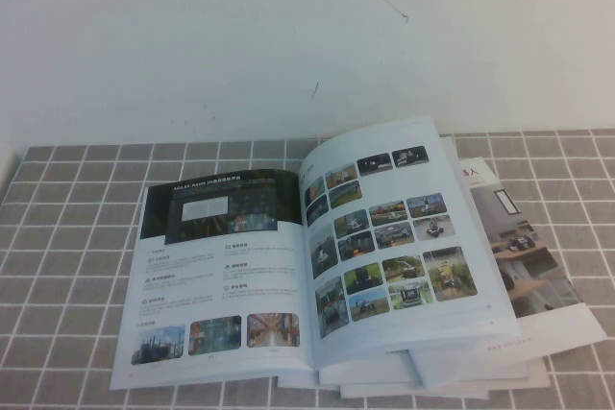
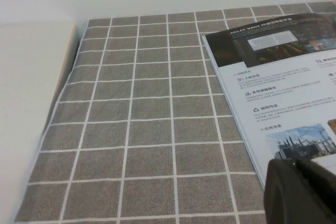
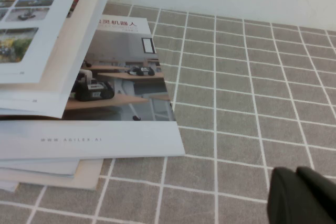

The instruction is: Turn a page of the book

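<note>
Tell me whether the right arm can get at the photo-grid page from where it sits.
Probably yes. The right gripper hovers well over bare checked cloth beside the book, nothing between it and the page. The left gripper is by the opposite edge.

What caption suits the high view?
Open book lying on a grey checked tablecloth, neither gripper in view.

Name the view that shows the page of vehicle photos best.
The high view: the page shows whole, lifting off the book. The right wrist view catches only its corner; the left wrist view misses it. Both grippers sit beside the book.
</note>
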`<action>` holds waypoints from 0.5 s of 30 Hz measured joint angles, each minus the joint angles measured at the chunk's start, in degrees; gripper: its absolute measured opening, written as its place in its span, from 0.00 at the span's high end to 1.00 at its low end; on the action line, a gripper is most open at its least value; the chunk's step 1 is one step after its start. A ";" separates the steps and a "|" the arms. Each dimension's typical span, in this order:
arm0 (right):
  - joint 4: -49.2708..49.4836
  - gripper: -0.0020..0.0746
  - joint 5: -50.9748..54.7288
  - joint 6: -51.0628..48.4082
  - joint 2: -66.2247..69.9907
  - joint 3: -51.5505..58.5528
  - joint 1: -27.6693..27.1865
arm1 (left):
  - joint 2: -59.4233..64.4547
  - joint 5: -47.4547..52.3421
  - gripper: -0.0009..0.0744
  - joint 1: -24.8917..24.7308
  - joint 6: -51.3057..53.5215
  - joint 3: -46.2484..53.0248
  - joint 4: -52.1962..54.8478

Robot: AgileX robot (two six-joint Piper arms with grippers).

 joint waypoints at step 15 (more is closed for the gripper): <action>0.00 0.98 0.00 0.00 0.00 0.00 0.00 | 0.00 0.00 0.99 0.00 0.43 0.00 0.00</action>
